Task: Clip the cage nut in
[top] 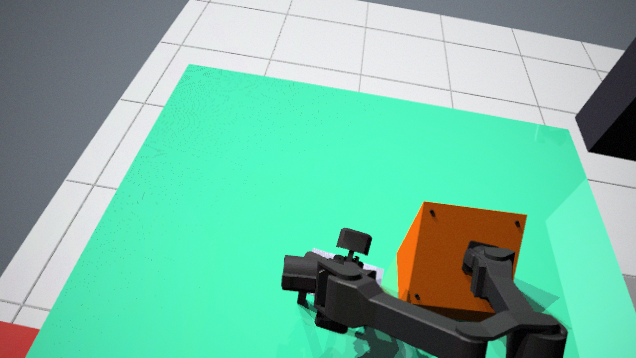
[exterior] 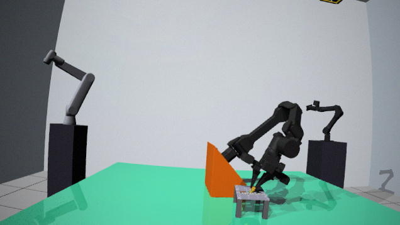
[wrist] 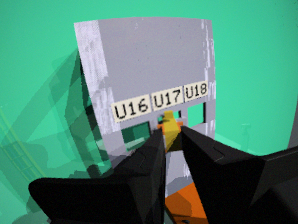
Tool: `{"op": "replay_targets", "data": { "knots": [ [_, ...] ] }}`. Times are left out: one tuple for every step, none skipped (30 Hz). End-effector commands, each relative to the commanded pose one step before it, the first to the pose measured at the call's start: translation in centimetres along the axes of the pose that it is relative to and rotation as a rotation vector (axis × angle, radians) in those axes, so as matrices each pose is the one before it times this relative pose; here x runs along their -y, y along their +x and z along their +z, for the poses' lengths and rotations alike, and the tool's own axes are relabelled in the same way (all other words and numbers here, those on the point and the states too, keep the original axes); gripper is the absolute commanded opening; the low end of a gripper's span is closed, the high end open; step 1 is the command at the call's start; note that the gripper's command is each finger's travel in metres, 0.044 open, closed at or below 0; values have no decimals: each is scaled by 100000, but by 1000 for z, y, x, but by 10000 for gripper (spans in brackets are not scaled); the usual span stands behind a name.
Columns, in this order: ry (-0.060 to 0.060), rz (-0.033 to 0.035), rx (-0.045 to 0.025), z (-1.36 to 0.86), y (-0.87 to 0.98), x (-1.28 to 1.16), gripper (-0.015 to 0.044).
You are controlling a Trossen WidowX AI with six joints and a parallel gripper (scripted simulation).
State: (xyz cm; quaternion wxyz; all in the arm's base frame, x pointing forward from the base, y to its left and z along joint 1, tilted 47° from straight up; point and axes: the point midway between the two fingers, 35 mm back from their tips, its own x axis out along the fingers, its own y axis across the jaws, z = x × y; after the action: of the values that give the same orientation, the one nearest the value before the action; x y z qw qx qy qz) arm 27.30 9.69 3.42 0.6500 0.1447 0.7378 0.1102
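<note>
We have the claw (exterior: 253, 188) (wrist: 170, 133) pinched nearly closed around the yellow cage nut (exterior: 252, 190) (wrist: 171, 128), its fingers angled down onto the rail plate (exterior: 242, 188) (wrist: 150, 57). The nut sits at the square hole marked U17, just beside that label; we cannot tell whether its wings have hooked beneath the plate. Along one row on the rail plate we read three pale labels with dark lettering: "U16" (wrist: 131, 109), "U17" (wrist: 167, 99) and "U18" (wrist: 196, 90). The openings by U16 and U18 show green through them. The rail plate stands on short grey legs (exterior: 238, 208) on the green table (top: 240, 190) (exterior: 132, 188) (wrist: 255, 65). Near the rail plate is an orange wedge-shaped block (top: 450, 250) (exterior: 217, 176) (wrist: 189, 204), and the black arm (top: 415, 317) (exterior: 267, 126) reaches from it over to the plate.
</note>
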Motion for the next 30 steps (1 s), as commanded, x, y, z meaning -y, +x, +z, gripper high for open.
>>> {"op": "replay_targets", "data": {
  "knots": [
    [259,-1442,-75,-33,-5,-67,34],
    [2,-285,3,0,-3,-22,34],
    [0,-29,0,0,0,-5,34],
    [0,-25,-1,0,1,-6,34],
    [0,-22,-1,0,-1,-9,34],
    [0,-19,-1,0,-2,-10,34],
    [0,-50,0,0,0,-4,34],
    [1,-103,-1,0,-1,-8,34],
    [1,-138,-1,0,-1,-11,34],
    [2,-180,-1,0,-2,-15,34],
    [2,-229,0,0,-2,-19,34],
    [2,-287,1,0,-3,-23,34],
    [2,-266,2,0,-3,-22,34],
    [2,-248,3,0,-3,-20,34],
    [0,-29,0,0,0,-5,34],
    [0,-26,0,0,1,-6,34],
    [0,-24,-1,0,0,-6,34],
    [0,-22,-1,0,1,-9,34],
    [0,-35,-1,0,2,-14,34],
    [0,-17,-1,0,2,-6,34],
    [0,77,-1,0,1,2,34],
    [-1,139,-2,0,2,3,34],
    [-1,207,-3,0,2,5,34],
    [-2,284,-3,0,3,6,34],
    [-2,315,-3,0,3,7,34],
    [-3,354,-2,1,5,10,34],
    [-3,397,-1,1,6,11,34],
    [-4,424,1,2,6,12,34],
    [-4,432,3,2,6,12,34],
    [-4,345,3,1,4,10,34]
  ]
}}
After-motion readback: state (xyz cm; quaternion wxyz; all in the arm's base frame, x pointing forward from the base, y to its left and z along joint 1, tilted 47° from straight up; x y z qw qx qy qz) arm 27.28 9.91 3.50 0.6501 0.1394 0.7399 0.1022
